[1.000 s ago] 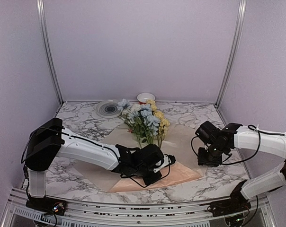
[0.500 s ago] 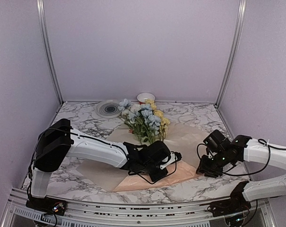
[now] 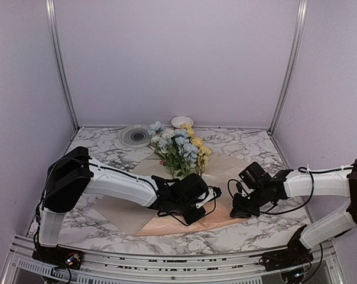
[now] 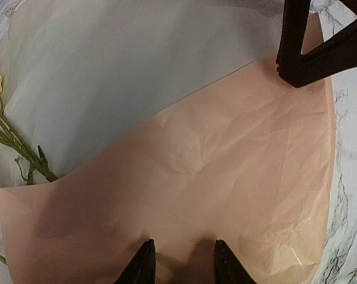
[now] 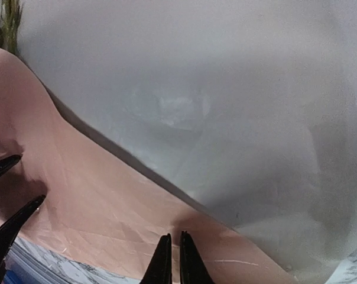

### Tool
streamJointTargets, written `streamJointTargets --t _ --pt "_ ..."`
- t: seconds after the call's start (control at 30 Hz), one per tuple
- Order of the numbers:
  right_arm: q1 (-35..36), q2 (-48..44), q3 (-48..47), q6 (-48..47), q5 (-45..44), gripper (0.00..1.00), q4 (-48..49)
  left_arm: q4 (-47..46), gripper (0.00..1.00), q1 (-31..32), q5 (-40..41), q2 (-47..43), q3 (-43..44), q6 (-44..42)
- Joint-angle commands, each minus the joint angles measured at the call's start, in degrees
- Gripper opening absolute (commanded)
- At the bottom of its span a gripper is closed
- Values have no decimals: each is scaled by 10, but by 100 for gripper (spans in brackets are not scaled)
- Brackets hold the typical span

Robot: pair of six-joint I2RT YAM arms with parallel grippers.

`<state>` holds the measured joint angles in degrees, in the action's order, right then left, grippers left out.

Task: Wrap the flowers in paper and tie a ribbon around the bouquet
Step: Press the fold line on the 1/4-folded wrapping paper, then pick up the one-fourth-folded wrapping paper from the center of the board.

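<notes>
Top external view: the paper (image 3: 231,168) lies flat on the marble table (image 3: 101,155). The flowers (image 3: 179,149) rest across it, blooms toward the far wall and stems toward the arms. The near corner is folded over the stem ends, peach face upward (the rest of the sheet shows a paler side).

The left gripper (image 3: 211,195) sits low on this flap with its jaws a little apart. The left wrist view shows both tips on the peach surface, so its function is judged to be a hold-down, not a pinch.

The right gripper (image 3: 233,211) is at the flap's right edge. In the right wrist view its fingers are all but together with the thin sheet at their tips but not pinched between them. A grip there would suit drawing the right side across the stems while the left pins the fold.

No ribbon can be made out, and tying has not begun.
</notes>
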<state>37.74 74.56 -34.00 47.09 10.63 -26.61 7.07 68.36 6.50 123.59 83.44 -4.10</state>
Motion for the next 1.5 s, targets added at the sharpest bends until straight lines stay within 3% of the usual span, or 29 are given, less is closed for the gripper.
streamJointTargets --t 0.0,0.27,0.5,0.63,0.77,0.9,1.23,1.47 --pt "12 46 -37 -46 -6 7 23 41 34 -25 20 0 -48 -4" --pt "67 95 -90 -41 -74 8 2 22 34 -66 53 -30 -107 -35" --pt "73 81 -107 -36 -106 12 -20 3 34 -66 4 -40 -88 -34" --pt "60 30 -106 -21 -162 23 -87 3 34 -66 -1 -30 -83 -33" --pt "-4 -29 -27 -14 -54 46 -39 5 34 -66 -3 -28 -84 -31" --pt "-17 -64 13 32 6 57 -3 5 34 -66 -2 -30 -86 -30" --pt "-2 -76 67 283 36 55 65 2 34 -66 -7 -28 -81 -32" --pt "6 -24 86 344 42 49 104 -12 34 -66 -9 -34 -93 -45"
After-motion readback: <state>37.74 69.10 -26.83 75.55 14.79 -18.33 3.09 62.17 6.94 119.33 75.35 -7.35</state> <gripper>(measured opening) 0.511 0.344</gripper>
